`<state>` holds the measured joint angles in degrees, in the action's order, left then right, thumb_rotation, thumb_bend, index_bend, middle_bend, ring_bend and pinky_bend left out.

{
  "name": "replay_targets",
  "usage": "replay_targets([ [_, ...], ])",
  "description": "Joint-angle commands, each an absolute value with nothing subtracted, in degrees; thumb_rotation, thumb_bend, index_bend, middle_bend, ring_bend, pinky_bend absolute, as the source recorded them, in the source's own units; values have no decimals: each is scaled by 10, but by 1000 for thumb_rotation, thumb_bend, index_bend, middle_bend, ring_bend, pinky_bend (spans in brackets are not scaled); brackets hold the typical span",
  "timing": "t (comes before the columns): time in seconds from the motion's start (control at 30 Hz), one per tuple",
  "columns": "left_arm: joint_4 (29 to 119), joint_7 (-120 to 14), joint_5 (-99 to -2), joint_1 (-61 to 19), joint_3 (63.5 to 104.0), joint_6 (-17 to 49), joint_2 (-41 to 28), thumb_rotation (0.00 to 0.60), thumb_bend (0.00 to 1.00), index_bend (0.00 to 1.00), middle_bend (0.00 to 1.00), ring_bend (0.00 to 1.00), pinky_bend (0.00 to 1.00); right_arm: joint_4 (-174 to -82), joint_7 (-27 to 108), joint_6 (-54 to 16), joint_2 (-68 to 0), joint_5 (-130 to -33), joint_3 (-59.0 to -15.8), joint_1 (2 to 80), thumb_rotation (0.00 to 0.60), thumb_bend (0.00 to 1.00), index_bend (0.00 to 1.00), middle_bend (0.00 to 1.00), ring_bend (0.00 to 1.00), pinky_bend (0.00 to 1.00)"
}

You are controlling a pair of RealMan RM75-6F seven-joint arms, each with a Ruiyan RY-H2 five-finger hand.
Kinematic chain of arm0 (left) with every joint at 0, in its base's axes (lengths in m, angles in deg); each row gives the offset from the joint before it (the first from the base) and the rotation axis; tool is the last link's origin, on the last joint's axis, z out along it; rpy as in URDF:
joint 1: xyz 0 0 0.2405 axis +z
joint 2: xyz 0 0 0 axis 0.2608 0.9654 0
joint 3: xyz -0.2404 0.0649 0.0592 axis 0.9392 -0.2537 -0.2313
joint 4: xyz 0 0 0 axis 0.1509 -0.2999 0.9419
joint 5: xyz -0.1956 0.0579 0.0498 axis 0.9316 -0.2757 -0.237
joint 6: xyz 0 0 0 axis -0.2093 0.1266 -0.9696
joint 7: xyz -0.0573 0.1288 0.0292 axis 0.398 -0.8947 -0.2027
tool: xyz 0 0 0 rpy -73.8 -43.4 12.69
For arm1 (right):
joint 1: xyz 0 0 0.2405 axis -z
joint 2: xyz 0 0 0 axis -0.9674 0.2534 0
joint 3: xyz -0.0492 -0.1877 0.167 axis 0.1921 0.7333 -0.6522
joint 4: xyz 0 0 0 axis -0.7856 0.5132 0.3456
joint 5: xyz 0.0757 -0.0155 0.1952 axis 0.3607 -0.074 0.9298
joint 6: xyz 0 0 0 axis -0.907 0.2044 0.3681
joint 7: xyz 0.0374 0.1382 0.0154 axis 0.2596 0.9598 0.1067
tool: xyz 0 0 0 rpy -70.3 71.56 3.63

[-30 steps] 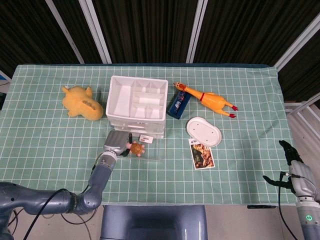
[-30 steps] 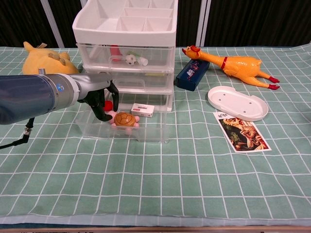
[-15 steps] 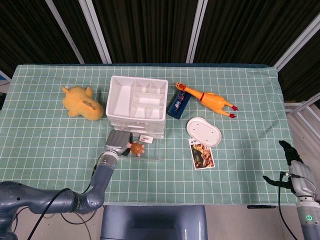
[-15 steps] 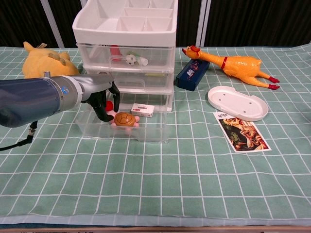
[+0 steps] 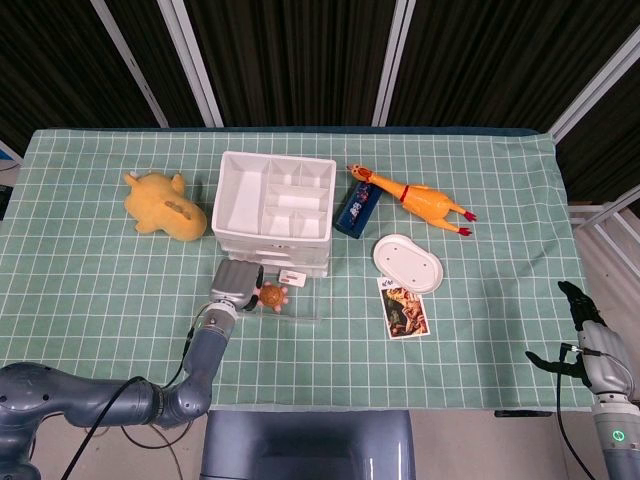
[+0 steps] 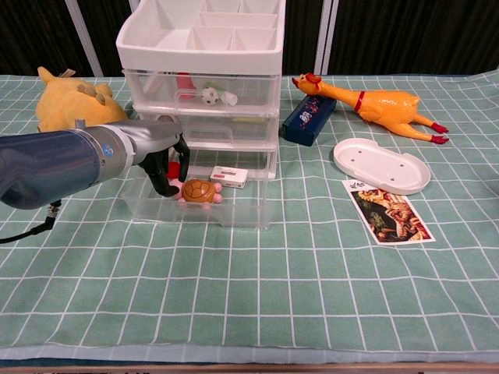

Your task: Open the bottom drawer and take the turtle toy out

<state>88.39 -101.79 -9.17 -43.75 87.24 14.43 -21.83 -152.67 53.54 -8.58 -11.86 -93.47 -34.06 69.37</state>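
change: left hand (image 6: 168, 160) now closer to turtle toy (image 6: 199, 192) than 1 s ago, fingers down in bottom drawer (image 6: 195, 210), tips at the toy's left edge; toy not lifted, same spot
left hand state: fingers curled beside toy, firm grip or not: cannot tell
right hand (image 5: 590, 345): unmoved, off table's right edge, fingers spread, empty
turtle toy: lying in pulled-out clear bottom drawer, beside small white box (image 6: 229, 177)
table (image 6: 312, 296): green checked cloth; white drawer unit (image 5: 272, 212), yellow plush (image 5: 165, 205), rubber chicken (image 5: 410, 197), blue pack (image 5: 356, 209), white tray (image 5: 409, 263), picture card (image 5: 404, 308)
room: dark panels with pale bars behind
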Motion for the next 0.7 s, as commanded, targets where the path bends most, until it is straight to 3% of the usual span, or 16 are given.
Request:
replay_targets([
  [0.03, 881, -1021, -87, -438, 871, 143, -220, 600, 338, 526, 1000, 1000, 1000, -1527, 535, -86, -119, -935, -341, 694, 600, 131, 0, 0, 0, 185],
  [0.5, 875, -1023, -86, -437, 873, 140, -225, 600, 513, 607, 1000, 1000, 1000, -1528, 537, -87, -118, -934, -341, 694, 600, 132, 0, 0, 0, 185],
  [0.7, 893, -1015, -98, -432, 876, 150, -217, 600, 520, 607, 1000, 1000, 1000, -1528, 538, -87, -118, -934, -341, 694, 600, 131, 0, 0, 0, 185],
])
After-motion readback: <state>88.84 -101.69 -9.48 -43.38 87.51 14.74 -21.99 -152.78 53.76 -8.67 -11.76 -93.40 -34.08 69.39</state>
